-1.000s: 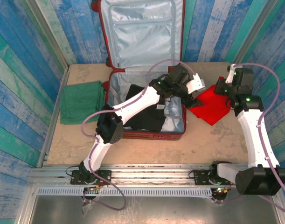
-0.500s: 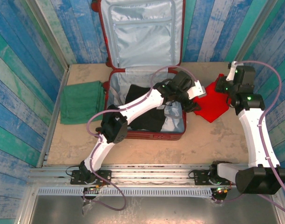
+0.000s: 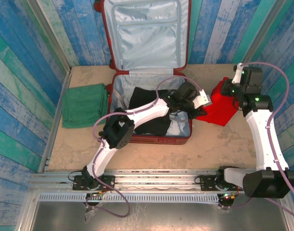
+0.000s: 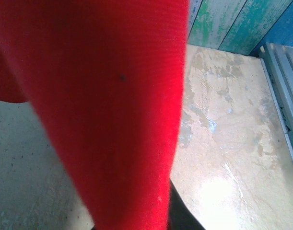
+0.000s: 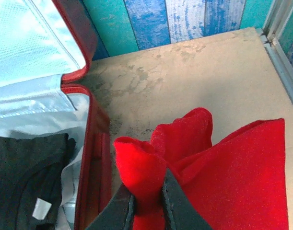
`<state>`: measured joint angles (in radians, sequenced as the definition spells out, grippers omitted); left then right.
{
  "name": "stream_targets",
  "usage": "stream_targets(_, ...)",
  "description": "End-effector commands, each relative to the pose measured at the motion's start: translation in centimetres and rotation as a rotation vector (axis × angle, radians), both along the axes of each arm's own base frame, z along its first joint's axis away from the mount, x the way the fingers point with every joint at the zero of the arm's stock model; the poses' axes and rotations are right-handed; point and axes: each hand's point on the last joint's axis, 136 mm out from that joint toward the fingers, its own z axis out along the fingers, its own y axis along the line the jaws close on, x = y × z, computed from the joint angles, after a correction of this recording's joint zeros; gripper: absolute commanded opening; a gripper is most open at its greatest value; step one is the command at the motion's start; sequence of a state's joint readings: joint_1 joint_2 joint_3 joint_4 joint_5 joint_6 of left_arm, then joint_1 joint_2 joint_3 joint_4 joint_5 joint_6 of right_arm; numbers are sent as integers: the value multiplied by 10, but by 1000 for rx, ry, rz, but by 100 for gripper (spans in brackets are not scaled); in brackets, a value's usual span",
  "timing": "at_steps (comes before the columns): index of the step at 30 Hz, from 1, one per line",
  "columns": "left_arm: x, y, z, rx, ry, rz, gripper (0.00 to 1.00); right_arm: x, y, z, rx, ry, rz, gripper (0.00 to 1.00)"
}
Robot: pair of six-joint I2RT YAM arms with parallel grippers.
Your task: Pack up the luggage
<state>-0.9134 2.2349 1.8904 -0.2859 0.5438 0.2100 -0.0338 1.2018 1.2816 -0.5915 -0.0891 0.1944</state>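
Note:
The luggage [image 3: 151,140] lies open on the table, its lid leaning on the back wall, with black clothes [image 3: 149,115] in the base. A red cloth [image 3: 224,107] hangs bunched between both grippers just right of the case. My left gripper [image 3: 203,103] is at the cloth's left edge. In the left wrist view the red cloth [image 4: 103,96] runs down between the jaws, against one dark finger [image 4: 181,218]. My right gripper [image 3: 227,90] holds the far corner raised. In the right wrist view it [image 5: 148,206] is shut on a fold of the red cloth [image 5: 232,177], beside the luggage rim [image 5: 91,143].
A folded green cloth [image 3: 84,103] lies on the table left of the case. Painted plank walls close in the table at the back and both sides. Bare tabletop [image 3: 219,144] lies in front of the red cloth.
My left gripper reached right over the case's edge to the red cloth and closed on it. The right gripper kept its corner raised, and the flat cloth now stands bunched.

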Motion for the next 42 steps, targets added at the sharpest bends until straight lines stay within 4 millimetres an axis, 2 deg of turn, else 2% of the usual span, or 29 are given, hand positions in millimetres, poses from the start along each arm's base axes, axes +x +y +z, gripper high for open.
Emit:
stream_targets(1, -18, 20, 89, -123, -52, 10, 0, 19, 8, 67, 42, -214, 36, 1)
stream_targets(6, -25, 42, 121, -177, -57, 76, 0, 31, 26, 87, 99, -252, 108, 1)
stream_targets(12, -28, 69, 157, -248, -72, 173, 0, 43, 70, 108, 128, -313, 233, 1)
stream_targets(16, -24, 93, 169, -273, -64, 241, 0, 53, 104, 109, 122, -333, 291, 1)
stream_targets(18, -21, 108, 172, -295, -50, 280, 0, 63, 122, 101, 126, -323, 319, 0)
stream_targets(22, -13, 136, 151, -287, -1, 365, 0, 81, 160, 77, 124, -290, 380, 1)
stream_targets(29, -11, 172, 90, -215, 88, 462, 0, 113, 223, 9, 71, -167, 457, 0)
stream_targets(36, 3, 222, 17, -117, 182, 625, 0, 139, 270, -68, 9, -40, 496, 0)
stream_targets(42, 17, 260, -36, -18, 258, 750, 0, 156, 301, -116, -40, 32, 523, 1)
